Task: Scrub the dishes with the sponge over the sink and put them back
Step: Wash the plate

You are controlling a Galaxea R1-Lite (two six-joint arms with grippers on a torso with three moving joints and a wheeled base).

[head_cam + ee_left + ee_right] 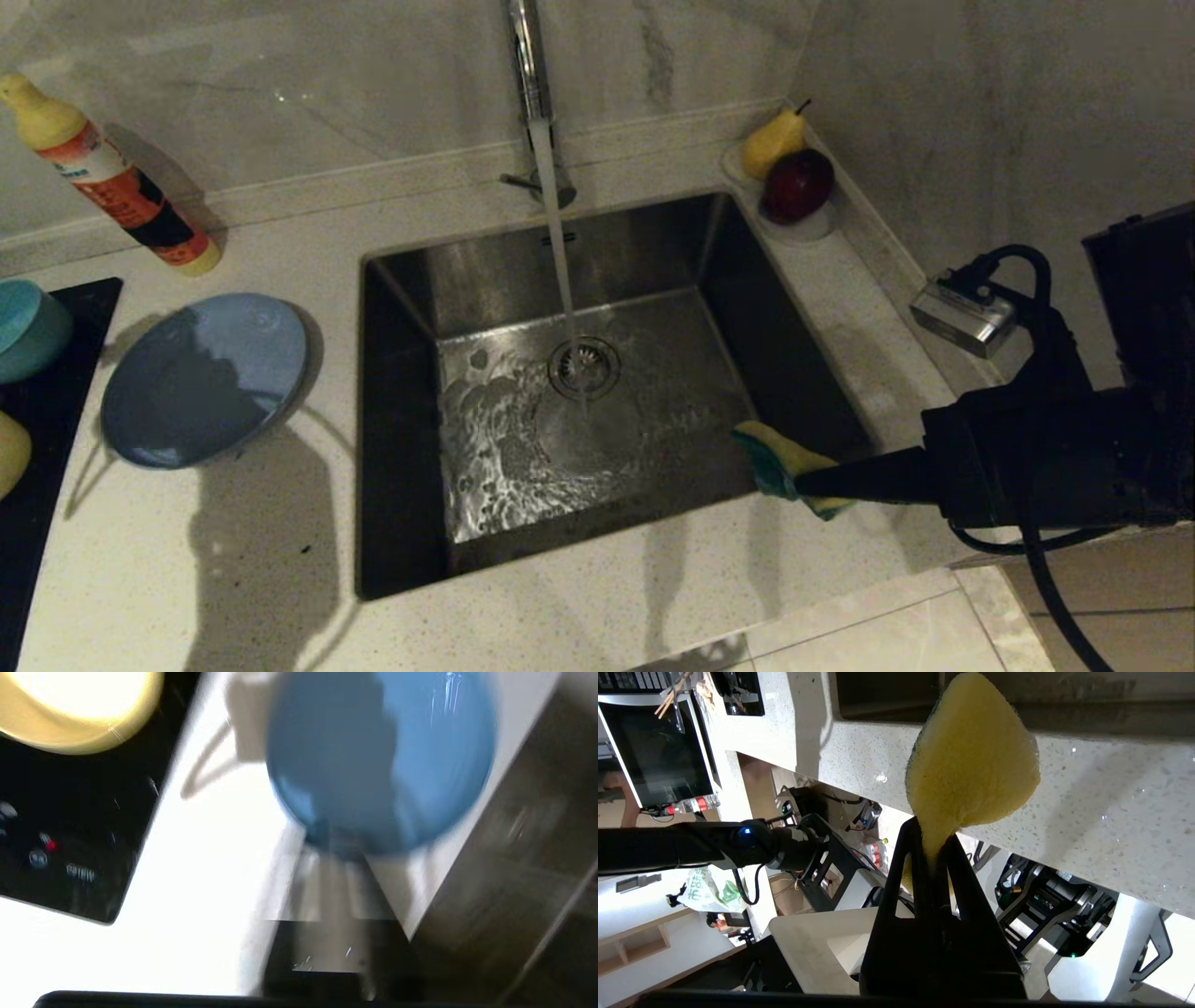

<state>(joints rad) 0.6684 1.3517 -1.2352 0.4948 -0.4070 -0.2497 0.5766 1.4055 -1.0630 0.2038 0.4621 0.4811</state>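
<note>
Over the right front corner of the steel sink point(597, 252), my right gripper point(803, 481) point(931, 835) is shut on the yellow and green sponge point(780, 453) point(971, 760). Water runs from the tap point(527, 56) onto the drain. On the counter left of the sink lies the light-blue plate point(203, 378) point(378, 760). The teal bowl point(28, 327) and the pale yellow bowl point(11, 453) point(79, 709) stand on the black hob point(56, 373). My left gripper point(334, 858) is out of the head view. In its own blurred view it is shut and holds nothing, pointing at the plate's near edge.
A yellow and orange detergent bottle point(112, 177) leans at the back left wall. A pear point(773, 140) and a red apple point(798, 184) sit on a small white dish point(808, 227) at the back right corner. The counter's front edge is close below the sink.
</note>
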